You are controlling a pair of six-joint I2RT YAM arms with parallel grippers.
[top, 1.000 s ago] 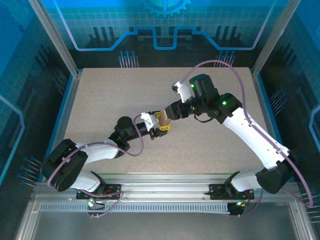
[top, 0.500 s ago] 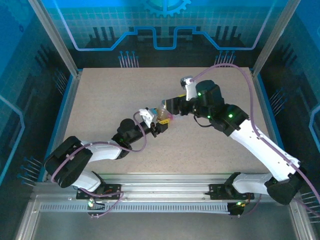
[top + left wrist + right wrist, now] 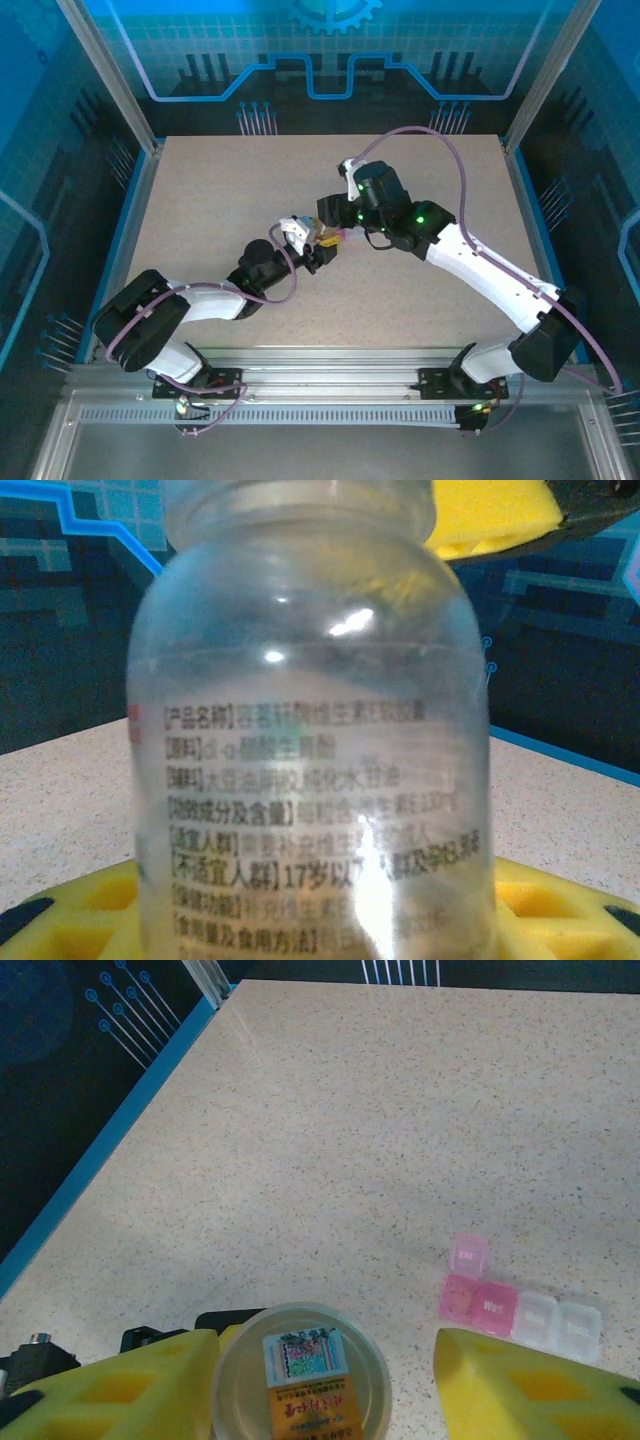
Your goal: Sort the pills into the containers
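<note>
— Top external view first: where is the vial [image 3: 325,238]?

— Above the middle of the table [image 3: 200,190], at the tip of the left gripper [image 3: 318,244]. The right gripper [image 3: 333,216] is just beside it, the two arms meeting there.

— Is the left one gripping it?

— Yes. On the left wrist camera the translucent vial stands upright, printed text on its side, clamped between the yellow pads [image 3: 490,515], one on its left side and one on its right.

— And the right?

— Its jaws stand apart. The right wrist camera looks down on the vial's round top, with a small orange label showing there. One of the yellow fingers [image 3: 110,1385] sits against the rim and the other is clear of it, with a gap.

— Anything else?

— A pill organiser [image 3: 520,1310] lies on the table nearby, with pink and clear compartments. One pink lid is flipped up.
</note>
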